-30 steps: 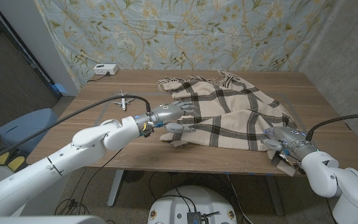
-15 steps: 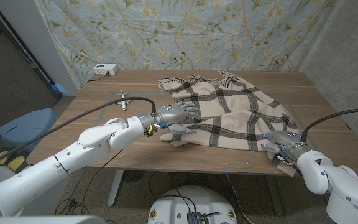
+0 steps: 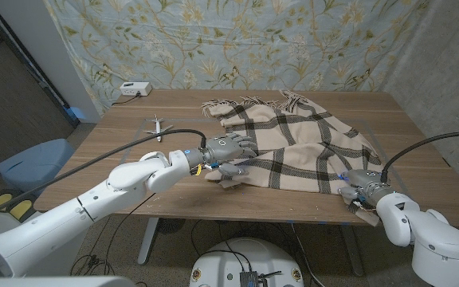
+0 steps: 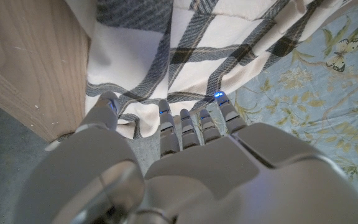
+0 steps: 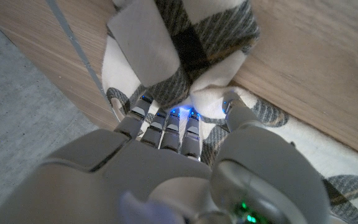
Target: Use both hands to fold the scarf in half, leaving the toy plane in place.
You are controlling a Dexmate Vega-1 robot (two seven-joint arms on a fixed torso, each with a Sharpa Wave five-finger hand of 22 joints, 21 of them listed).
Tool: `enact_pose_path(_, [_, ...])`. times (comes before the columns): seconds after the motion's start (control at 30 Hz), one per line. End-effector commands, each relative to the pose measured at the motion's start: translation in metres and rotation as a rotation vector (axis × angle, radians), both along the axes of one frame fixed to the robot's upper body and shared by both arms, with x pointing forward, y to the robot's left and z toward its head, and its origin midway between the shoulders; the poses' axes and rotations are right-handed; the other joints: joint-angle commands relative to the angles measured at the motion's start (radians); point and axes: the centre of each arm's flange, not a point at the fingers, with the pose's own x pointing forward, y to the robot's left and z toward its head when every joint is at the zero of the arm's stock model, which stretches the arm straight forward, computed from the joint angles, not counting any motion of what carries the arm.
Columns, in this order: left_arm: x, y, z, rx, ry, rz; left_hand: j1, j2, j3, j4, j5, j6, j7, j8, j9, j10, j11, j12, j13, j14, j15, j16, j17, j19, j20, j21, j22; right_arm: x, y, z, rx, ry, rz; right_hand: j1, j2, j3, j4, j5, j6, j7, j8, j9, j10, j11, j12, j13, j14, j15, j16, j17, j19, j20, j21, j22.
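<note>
A toy plane (image 3: 158, 126) sits on the desk (image 3: 126, 159) at its left side, well apart from the scarf (image 3: 293, 143). The left hand (image 3: 228, 151) is open over the scarf's near left edge, fingers over the cloth. The plaid scarf lies rumpled across the desk's middle and right. The right hand (image 3: 359, 190), still part open, reaches down to its near right corner at the desk's front edge.
</note>
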Motion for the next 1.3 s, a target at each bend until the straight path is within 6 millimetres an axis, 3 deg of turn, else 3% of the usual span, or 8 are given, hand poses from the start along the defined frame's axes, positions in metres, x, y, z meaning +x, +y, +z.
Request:
enact_pose_path(0.03, [0.001,-0.006,-0.009,0.047,-0.128,0.007,0.025,-0.003,0.001,-0.006,0.011,0.016,0.0,0.0,0.003,0.013,-0.005,0.0,0.003,0.02,-0.006,0.007,-0.001,0.016,-0.001,0.0,0.001,0.01,-0.003,-0.006,-0.076,-0.022,-0.025,0.048,-0.006,-0.01,-0.005,0.01,0.102,-0.001,0.028,0.005,0.052,-0.007,0.014,0.002,0.039,-0.016,0.012,0.004,0.027,-0.007,0.006,0.003])
enact_pose_path(0.33, [-0.001,-0.013,-0.007,-0.001,-0.123,-0.064,0.034,-0.015,-0.009,0.001,0.01,0.011,-0.005,-0.008,0.004,0.018,-0.003,-0.002,0.003,0.03,-0.009,0.006,-0.001,0.019,-0.001,-0.004,0.002,0.017,-0.004,-0.009,-0.097,-0.042,-0.013,0.192,-0.037,-0.037,-0.007,0.024,0.331,0.015,0.082,0.007,0.17,-0.023,0.024,0.002,0.106,-0.047,0.019,0.005,0.073,-0.014,0.006,0.003])
enact_pose_path(0.57, [0.001,-0.024,0.0,0.026,-0.009,-0.07,0.013,-0.07,-0.056,0.018,0.013,0.024,0.006,-0.012,0.004,-0.001,0.004,-0.015,0.004,0.004,0.005,-0.008,0.002,-0.008,0.015,-0.028,0.004,0.019,-0.004,-0.006,-0.086,-0.056,-0.001,0.199,-0.03,-0.041,0.001,0.023,0.34,0.016,0.082,0.007,0.181,-0.023,0.024,0.002,0.115,-0.048,0.023,0.009,0.08,-0.013,0.007,0.003])
enact_pose_path(0.73, [0.008,-0.03,0.0,0.073,0.073,-0.013,0.011,-0.072,-0.068,0.026,0.017,0.081,0.036,0.003,0.004,-0.001,0.007,-0.017,0.004,-0.01,0.015,-0.011,0.002,-0.018,0.018,-0.039,0.006,0.02,-0.006,-0.005,-0.08,-0.057,0.002,0.197,-0.022,-0.045,0.009,0.022,0.34,0.016,0.079,0.008,0.182,-0.024,0.022,0.002,0.115,-0.047,0.024,0.012,0.08,-0.015,0.007,0.004])
enact_pose_path(0.97, [0.014,-0.038,-0.003,0.144,0.043,0.054,0.015,-0.067,-0.07,0.028,0.019,0.087,0.039,0.001,0.004,-0.006,0.01,-0.019,0.004,-0.019,0.019,-0.013,0.002,-0.024,0.018,-0.044,0.006,0.021,-0.009,-0.006,-0.071,-0.059,0.006,0.196,-0.018,-0.05,0.014,0.02,0.341,0.018,0.078,0.008,0.183,-0.021,0.02,0.003,0.115,-0.047,0.025,0.014,0.082,-0.016,0.006,0.004])
enact_pose_path(1.1, [0.016,-0.043,-0.006,0.171,0.009,0.061,0.036,-0.047,-0.065,0.027,0.022,0.132,0.03,0.01,0.004,0.007,-0.005,-0.015,0.004,-0.017,0.016,-0.009,0.002,-0.02,0.014,-0.048,0.007,0.021,-0.011,-0.006,-0.068,-0.064,0.006,0.197,-0.017,-0.052,0.016,0.019,0.343,0.019,0.077,0.008,0.185,-0.02,0.02,0.003,0.115,-0.047,0.026,0.015,0.083,-0.015,0.006,0.004])
enact_pose_path(1.17, [0.017,-0.045,-0.009,0.18,-0.012,0.064,0.052,-0.037,-0.064,0.024,0.023,0.172,-0.002,0.017,0.004,0.016,-0.011,-0.014,0.003,-0.009,0.01,-0.005,0.001,-0.016,0.014,-0.052,0.007,0.021,-0.012,-0.006,-0.065,-0.064,0.007,0.197,-0.016,-0.053,0.016,0.019,0.342,0.019,0.076,0.008,0.185,-0.021,0.019,0.003,0.115,-0.048,0.026,0.016,0.082,-0.016,0.006,0.004])
enact_pose_path(1.3, [0.02,-0.047,-0.014,0.208,-0.047,0.08,0.067,-0.03,-0.063,0.021,0.023,0.194,-0.014,0.017,0.003,0.031,-0.027,-0.01,0.003,0.001,0.001,-0.002,0.001,-0.005,0.006,-0.053,0.007,0.021,-0.014,-0.007,-0.058,-0.065,0.006,0.198,-0.014,-0.055,0.018,0.019,0.344,0.019,0.076,0.008,0.186,-0.02,0.019,0.003,0.115,-0.048,0.026,0.016,0.083,-0.016,0.006,0.004])
